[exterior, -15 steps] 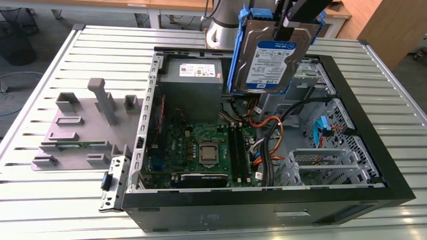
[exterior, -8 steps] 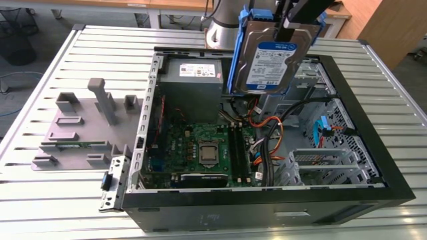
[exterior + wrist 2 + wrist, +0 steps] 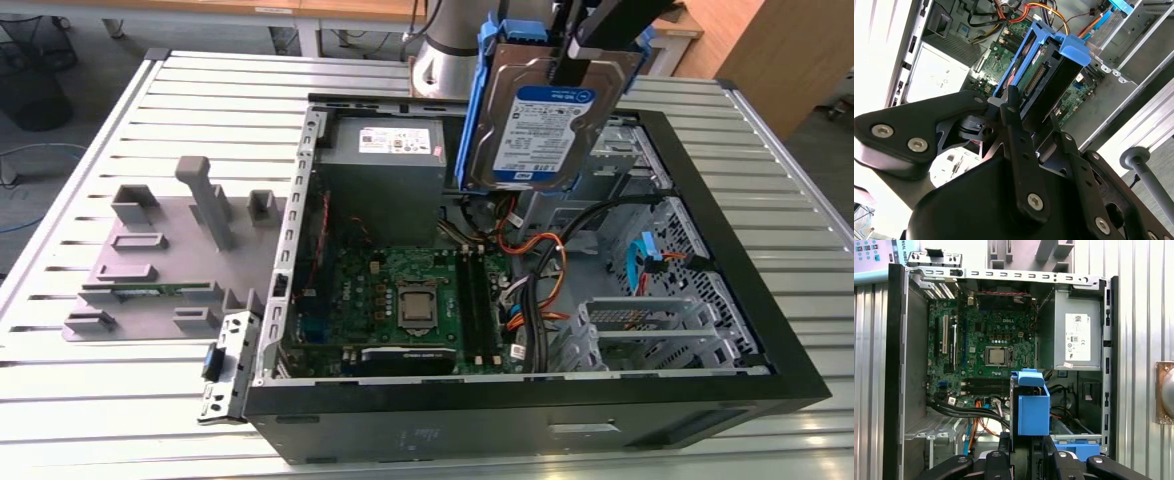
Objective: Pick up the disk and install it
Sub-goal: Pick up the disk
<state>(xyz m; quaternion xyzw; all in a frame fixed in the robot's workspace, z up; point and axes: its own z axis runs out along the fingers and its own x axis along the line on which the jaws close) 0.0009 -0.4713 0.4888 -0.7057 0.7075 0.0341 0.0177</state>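
Observation:
The disk (image 3: 541, 125) is a silver hard drive with a white-and-blue label in a blue carrier. It hangs upright above the rear middle of the open computer case (image 3: 747, 300). My gripper (image 3: 577, 58) is shut on its upper edge. In the second wrist view the black fingers (image 3: 1013, 117) clamp the two faces of the disk (image 3: 1046, 75), which points down toward the motherboard. In the first wrist view the blue carrier of the disk (image 3: 1033, 407) juts out from my gripper (image 3: 1026, 447) over the cables beside the power supply.
The case lies open on a slatted metal table (image 3: 200, 90). Inside it are the motherboard (image 3: 400, 290), a grey power supply (image 3: 384, 150), orange and black cables (image 3: 547, 260) and a metal drive cage (image 3: 654, 325). A grey fixture (image 3: 174, 250) stands at the exterior view's left.

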